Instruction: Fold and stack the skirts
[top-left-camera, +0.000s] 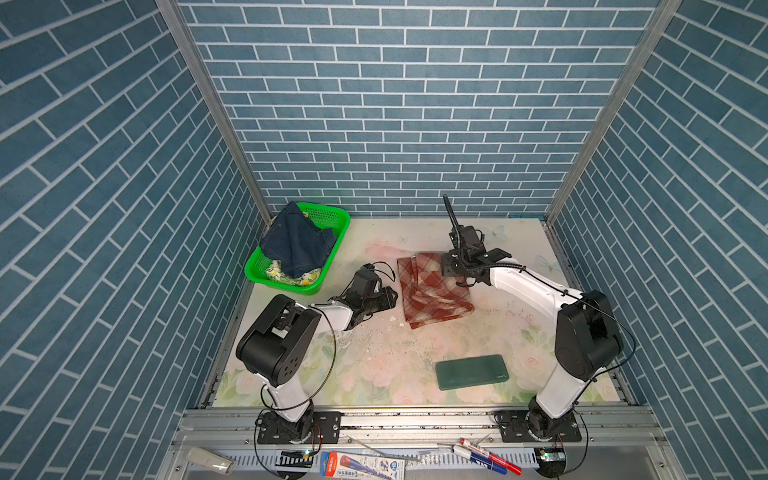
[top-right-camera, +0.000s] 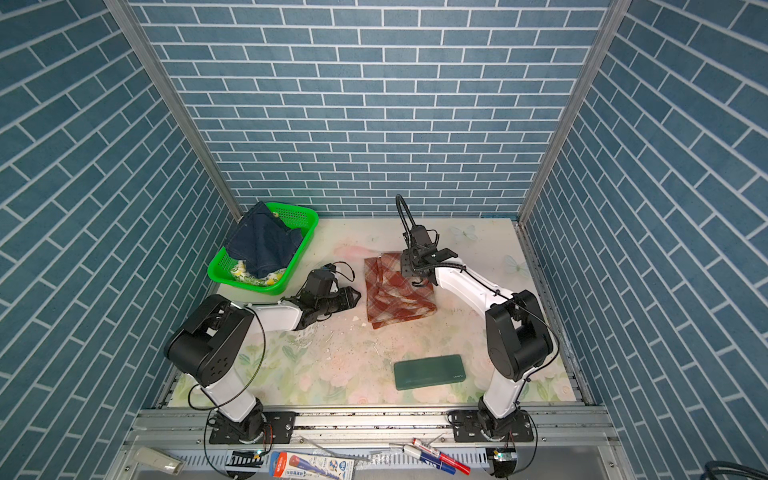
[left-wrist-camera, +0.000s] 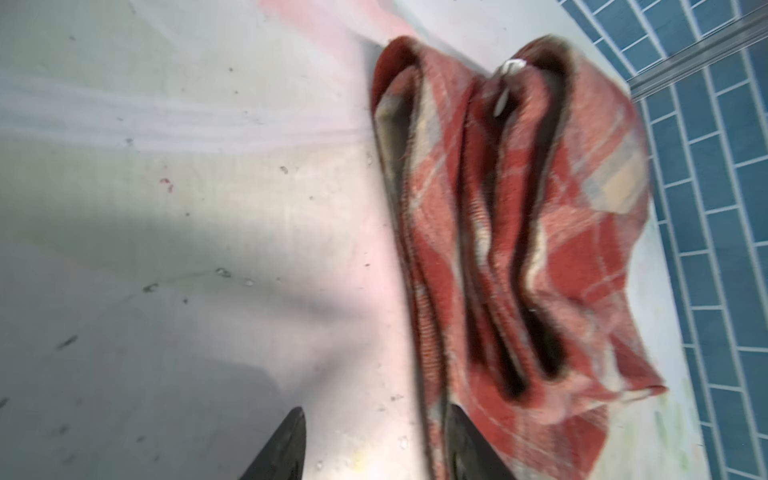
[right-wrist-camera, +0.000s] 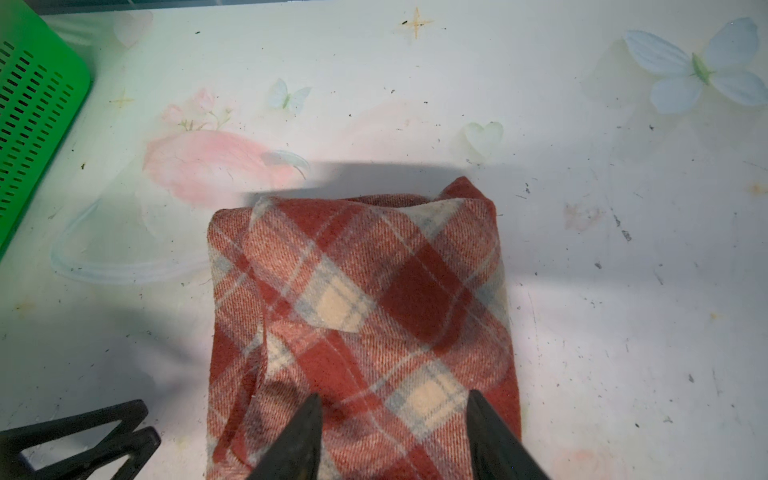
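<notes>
Markers (top-left-camera: 494, 457) & metal rail (top-left-camera: 415, 419) up front; floral-print surface (top-left-camera: 374, 374) behind, boxed by blue brick-pattern walls (top-left-camera: 395, 104) on 3 sides.
Scuffed, speckled w/ white crumbs (top-left-camera: 392, 319) near centre. Dark green slab (top-left-camera: 472, 371) flat toward front. Plaid skirt (top-left-camera: 432, 291) folded, mid-surface, betw. both arms. Left gripper (left-wrist-camera: 375, 409) released, jaws apart just beside skirt's edge, bare surface in the gap. Right gripper (right-wrist-camera: 394, 394) released too, spread over skirt's far end, nothing pinched. Green basket (top-left-camera: 332, 216) in far-left corner w/ denim skirt (top-left-camera: 297, 245) draped over lemon-print skirt (top-left-camera: 276, 272).
</notes>
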